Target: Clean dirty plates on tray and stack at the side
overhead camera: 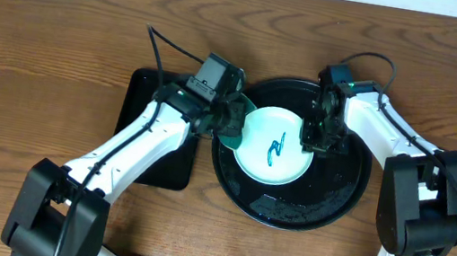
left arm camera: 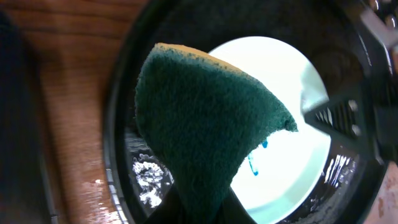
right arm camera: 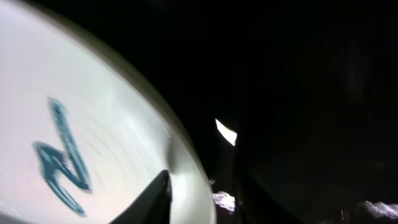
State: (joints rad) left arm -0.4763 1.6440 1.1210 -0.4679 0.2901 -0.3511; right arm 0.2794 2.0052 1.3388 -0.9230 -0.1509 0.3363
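Left gripper (overhead camera: pixel 229 116) clamps green sponge (left arm camera: pixel 205 130); right gripper (overhead camera: pixel 314 136) straddles plate (overhead camera: pixel 257 165) rim, grip unclear. Scrub teal scribble (overhead camera: pixel 275 149) firmly, plate steadied.

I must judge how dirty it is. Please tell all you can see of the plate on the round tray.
The plate is round, shallow and pale mint-white, glossy, with a teal scribble at its centre. It lies in the black tray. The right gripper is at its right rim; the sponge in the left gripper overlaps its left edge.
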